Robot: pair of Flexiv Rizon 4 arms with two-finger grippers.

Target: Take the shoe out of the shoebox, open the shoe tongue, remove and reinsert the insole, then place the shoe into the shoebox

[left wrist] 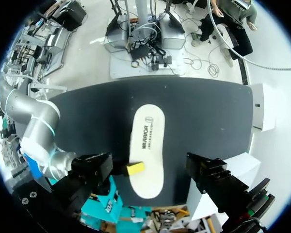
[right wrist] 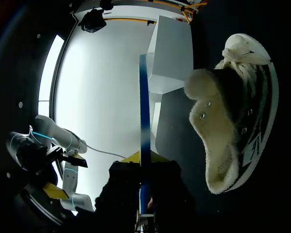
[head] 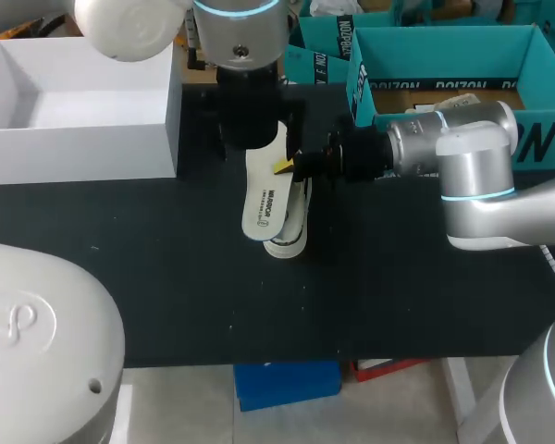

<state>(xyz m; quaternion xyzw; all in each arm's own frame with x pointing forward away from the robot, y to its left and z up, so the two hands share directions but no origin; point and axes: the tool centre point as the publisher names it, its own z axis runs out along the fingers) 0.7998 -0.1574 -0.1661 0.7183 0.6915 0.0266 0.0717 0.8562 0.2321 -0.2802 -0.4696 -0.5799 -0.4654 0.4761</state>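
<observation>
Right pincer (head: 284,167) seemingly pinches flat oval insole (head: 262,205).

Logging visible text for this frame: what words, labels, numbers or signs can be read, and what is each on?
Insole: a dark word in capitals along its length, with a round mark and a finer line beside it; the word reads "WARRIOR".
Shoe: a small dark emblem on the sole's sidewall; unreadable.
Teal boxes: large letters on their walls, partly hidden; not quotable whole.
No numbers or signs visible.
</observation>
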